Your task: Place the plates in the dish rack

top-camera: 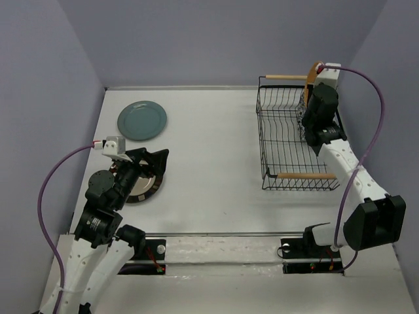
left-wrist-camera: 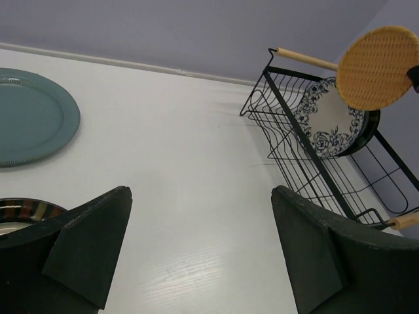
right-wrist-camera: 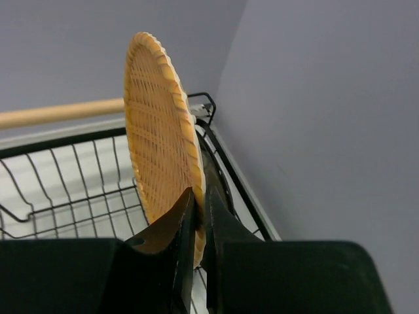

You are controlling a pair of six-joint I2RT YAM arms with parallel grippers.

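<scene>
Plates are what this view is about: I can see five, and one is in my right hand (right-wrist-camera: 200, 219). That hand is clamped shut on the lower rim of the woven orange-tan plate (right-wrist-camera: 157, 131), holding it upright on edge. In the wrist view the plate rises from my fingertips toward 12 o'clock, its face turned sideways.

Seen from above, it hangs over the far right corner of the black wire dish rack (top-camera: 259, 124), at about 1 o'clock from the rack's middle. I judge the tines lie below it, so the coming move is downward.

A white plate with blue flowers (left-wrist-camera: 324, 118) stands in the rack just beneath.

My left hand (top-camera: 154, 160) is spread wide and empty, over a striped-rimmed plate (top-camera: 145, 186) lying on the tabletop (top-camera: 209, 170). A plain teal plate (top-camera: 142, 121) lies at its 12 o'clock.
</scene>
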